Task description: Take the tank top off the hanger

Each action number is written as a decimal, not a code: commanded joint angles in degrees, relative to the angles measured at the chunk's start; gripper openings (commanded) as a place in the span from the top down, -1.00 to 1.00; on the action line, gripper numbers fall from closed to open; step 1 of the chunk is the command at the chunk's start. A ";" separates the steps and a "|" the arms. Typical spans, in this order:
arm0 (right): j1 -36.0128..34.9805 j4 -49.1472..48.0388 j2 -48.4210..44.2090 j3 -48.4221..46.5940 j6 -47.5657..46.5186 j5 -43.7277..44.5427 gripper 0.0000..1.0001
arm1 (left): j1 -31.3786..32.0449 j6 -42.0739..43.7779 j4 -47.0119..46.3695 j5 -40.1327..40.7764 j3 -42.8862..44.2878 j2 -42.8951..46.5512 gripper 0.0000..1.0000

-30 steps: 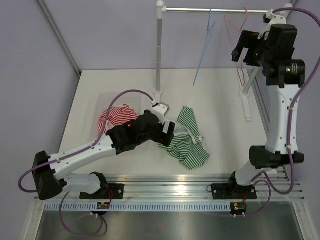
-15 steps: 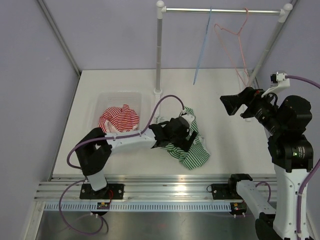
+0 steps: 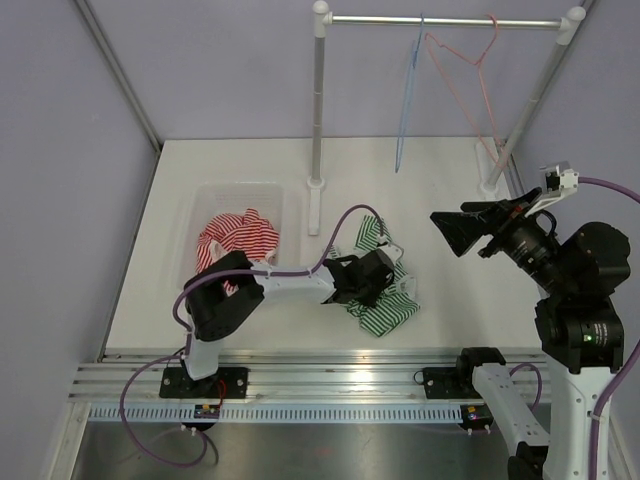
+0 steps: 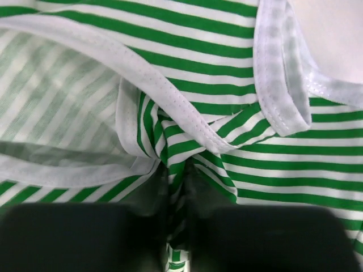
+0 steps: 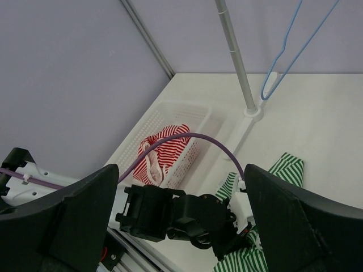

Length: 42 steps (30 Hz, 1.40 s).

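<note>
The green-and-white striped tank top [image 3: 388,308] lies crumpled on the white table, off any hanger. My left gripper [image 3: 386,286] lies low over it, shut on a fold of the fabric. In the left wrist view the striped cloth [image 4: 227,68] fills the frame, with a pinch of it between the dark jaws of the left gripper [image 4: 180,190]. A blue hanger [image 3: 408,100] and a pink hanger [image 3: 470,75] hang bare on the rail [image 3: 440,20]. My right gripper [image 3: 448,228] is raised at the right, open and holding nothing, also seen as the right gripper [image 5: 180,221].
A white basket [image 3: 240,192] at the left holds a red-and-white striped garment [image 3: 237,238]. The rack's upright post [image 3: 317,110] stands behind the tank top, with its second post [image 3: 530,100] at the right. The left arm's purple cable [image 5: 187,137] arcs over the table.
My left arm stretched right to the tank top and its jaws went from open to shut on the fabric. My right arm moved level away from the rail and now holds at the right.
</note>
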<state>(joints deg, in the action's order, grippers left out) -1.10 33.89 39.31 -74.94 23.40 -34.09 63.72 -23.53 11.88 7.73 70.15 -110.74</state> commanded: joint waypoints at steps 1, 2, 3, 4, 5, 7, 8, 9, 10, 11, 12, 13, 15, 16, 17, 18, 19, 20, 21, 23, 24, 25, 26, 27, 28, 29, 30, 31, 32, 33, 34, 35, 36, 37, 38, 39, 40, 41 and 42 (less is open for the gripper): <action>-0.04 -1.29 -0.81 -2.14 -0.10 0.16 -0.99 | 0.44 -0.29 1.04 2.64 0.08 4.55 1.00; 0.05 -0.93 -0.99 -2.49 -0.63 0.77 -0.99 | 0.52 0.23 2.17 3.43 -0.10 8.22 1.00; 0.05 -0.41 -0.99 -2.76 -0.90 1.04 -0.99 | 0.44 0.41 2.79 5.44 -0.28 10.26 1.00; -0.04 -0.05 -1.08 -3.28 -1.07 1.47 -0.99 | 0.44 0.59 3.41 6.50 -0.54 12.11 1.00; 0.05 0.30 -1.08 -3.46 -1.42 2.00 -0.99 | 0.44 1.20 4.98 7.56 -0.45 14.47 1.00; -0.04 0.48 -1.43 -3.46 -1.69 2.44 -0.99 | 0.35 1.38 7.18 11.86 0.16 20.19 1.00; -0.04 0.39 -1.60 -3.37 -1.69 2.71 -0.99 | 0.35 1.55 9.46 13.44 0.77 22.04 1.00; 0.05 0.39 -1.69 -3.37 -1.69 2.88 -0.99 | 0.26 1.56 10.78 16.67 1.39 25.28 1.00; 0.05 0.30 -1.87 -3.37 -1.69 2.97 -0.99 | 0.17 1.56 12.36 18.36 2.00 26.61 1.00; -0.04 0.30 -2.04 -3.37 -1.60 3.23 -0.99 | 0.00 0.95 15.68 20.12 2.79 27.93 1.00; -0.04 0.30 -2.13 -3.46 -1.69 3.24 -0.99 | -0.26 0.85 16.94 23.35 3.93 29.51 1.00; -0.04 0.30 -2.13 -3.55 -1.69 3.32 -0.99 | -0.35 0.85 18.25 24.87 4.72 31.96 1.00; -0.04 0.30 -2.22 -3.81 -1.69 3.41 -0.99 | -0.88 0.68 22.38 29.07 6.13 34.44 1.00; 0.05 0.30 -2.22 -3.90 -1.69 3.50 -0.99 | -1.06 0.76 23.79 30.06 8.23 36.36 1.00; -0.04 0.39 -2.13 -4.08 -1.69 3.41 -0.99 | -1.49 0.50 27.02 31.02 9.29 36.99 1.00; -0.04 0.21 -2.31 -4.34 -1.60 3.41 -0.99 | -2.28 0.33 28.71 32.69 10.70 37.61 1.00; 0.05 0.21 -2.22 -4.43 -1.43 3.41 -0.99 | -2.90 0.15 30.29 33.31 12.88 38.22 1.00; -0.04 0.13 -2.39 -4.43 -1.34 3.15 -0.99 | -3.69 -0.11 32.74 33.75 13.95 39.45 1.00; -0.04 -0.05 -2.40 -4.52 -1.16 3.15 -0.99 | -5.52 -0.11 33.55 33.50 14.66 40.24 1.00; -0.04 -0.23 -2.66 -4.43 -1.16 3.15 -0.99 | -8.60 0.24 34.00 31.40 15.45 41.65 1.00; 0.05 -0.66 -2.75 -4.25 -1.07 2.97 -0.99 | -12.88 0.50 34.09 27.21 15.63 42.79 1.00; -0.04 -0.84 -2.75 -4.08 -0.99 3.06 -0.99 | -15.18 0.76 34.17 25.17 15.81 43.23 1.00; -0.04 -1.02 -2.66 -3.90 -0.72 2.45 -0.99 | -17.38 1.11 34.09 23.58 15.81 43.67 1.00; -0.04 -1.80 -2.49 -3.47 -0.46 1.75 -0.99 | -21.76 1.29 34.09 20.52 15.63 44.29 1.00; 0.05 -2.24 -2.40 -3.20 -0.28 1.05 -0.99 | -24.41 1.55 33.91 18.40 15.63 44.55 1.00; 0.05 -2.68 -2.13 -2.94 0.41 -0.18 -0.99 | -27.13 1.38 33.91 15.94 15.46 44.47 1.00; -0.04 -3.65 -2.13 -2.50 0.68 -0.54 -0.99 | -32.64 1.29 34.09 10.17 15.46 43.95 1.00; -0.04 -3.92 -1.96 -2.32 0.95 -0.72 -0.99 | -35.22 1.29 34.09 7.33 15.19 43.59 1.00; -0.04 -4.18 -1.78 -2.15 1.12 -0.72 -0.99 | -37.60 1.03 33.83 4.95 14.84 43.24 1.00; 0.05 -4.62 -1.78 -2.06 1.12 -0.72 -0.99 | -41.88 1.03 33.65 0.32 13.97 42.54 1.00; -0.04 -4.88 -1.87 -1.71 1.12 -0.72 -0.99 | -43.93 1.12 33.56 -2.08 13.53 40.97 1.00; -0.04 -5.06 -1.78 -1.53 1.38 -0.72 -0.99 | -46.04 1.03 33.30 -4.36 13.09 39.74 1.00; -0.04 -5.58 -1.78 -1.09 1.39 -0.89 -0.99 | -49.71 1.12 33.38 -9.17 12.56 38.50 1.00; -0.04 -5.85 -1.87 -0.83 1.47 -0.98 -0.99 | -51.40 1.29 33.47 -10.96 12.29 35.88 1.00; -0.04 -6.29 -1.69 -0.65 1.56 -1.33 -0.99 | -54.29 1.55 33.39 -12.28 12.03 34.64 1.00; 0.05 -6.55 -1.61 -0.04 1.56 -1.51 -0.99 | -55.54 1.73 33.73 -14.65 12.03 33.41 1.00; 0.05 -6.73 -1.52 0.31 1.82 -1.68 -0.99 | -56.68 1.91 34.17 -15.19 11.85 30.61 1.00; -0.04 -7.25 -1.43 0.75 1.83 -2.12 -0.99 | -58.61 2.60 34.61 -15.63 11.85 29.28 1.00; -0.04 -7.95 -1.43 1.63 2.09 -2.30 -0.99 | -59.32 2.87 35.14 -14.77 11.94 27.61 1.00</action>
<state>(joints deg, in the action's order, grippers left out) -1.10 29.89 36.97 -74.78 24.38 -34.30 7.25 -22.28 46.98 0.23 82.70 -79.55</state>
